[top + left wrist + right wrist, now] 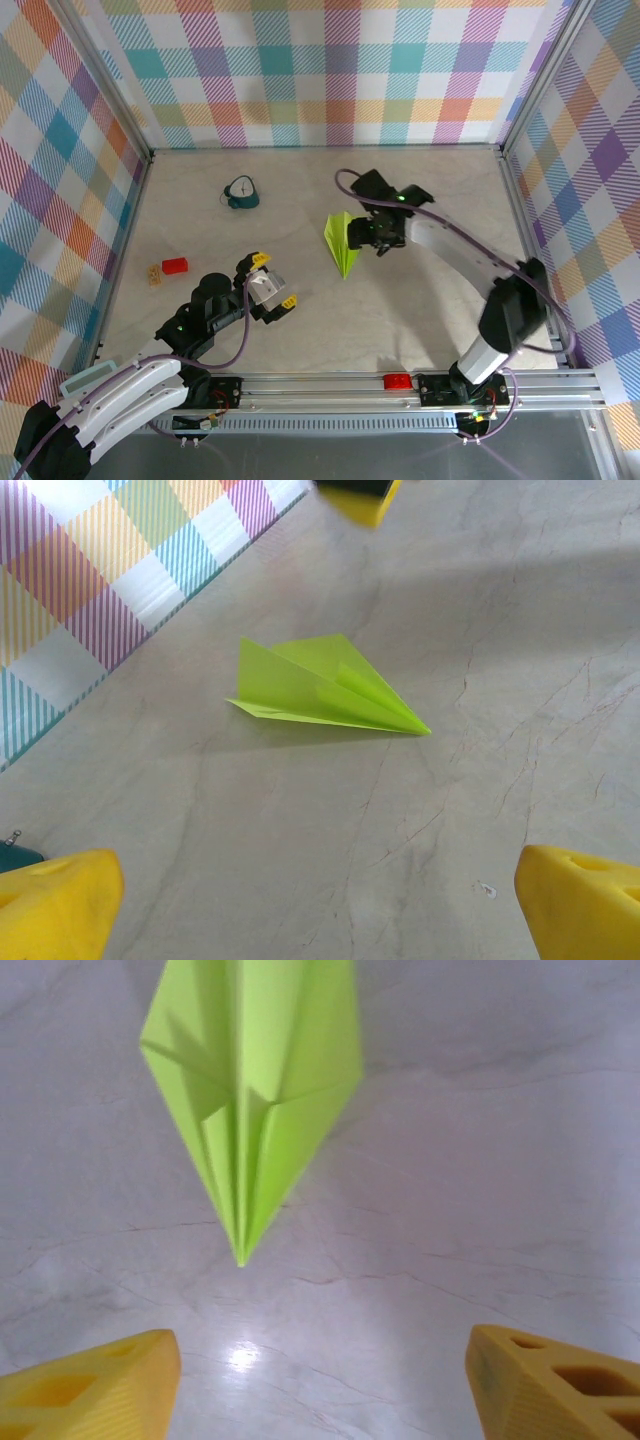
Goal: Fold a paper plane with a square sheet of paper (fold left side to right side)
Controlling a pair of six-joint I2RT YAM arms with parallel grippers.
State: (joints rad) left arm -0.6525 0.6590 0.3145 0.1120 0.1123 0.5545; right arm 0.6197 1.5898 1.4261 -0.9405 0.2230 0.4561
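Right gripper point(320, 1385) spread, left gripper point(320, 905) spread; paper plane point(341, 243) slim lime dart, centre crease.

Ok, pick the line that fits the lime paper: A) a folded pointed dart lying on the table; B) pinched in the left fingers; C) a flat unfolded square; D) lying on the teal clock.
A: the paper plane lies on the table, creased and narrowing to one point.

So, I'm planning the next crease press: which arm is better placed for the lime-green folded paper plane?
Right. The right gripper hangs open just beside the pointed lime-green paper plane; the left gripper, also open, sits clearly farther off.
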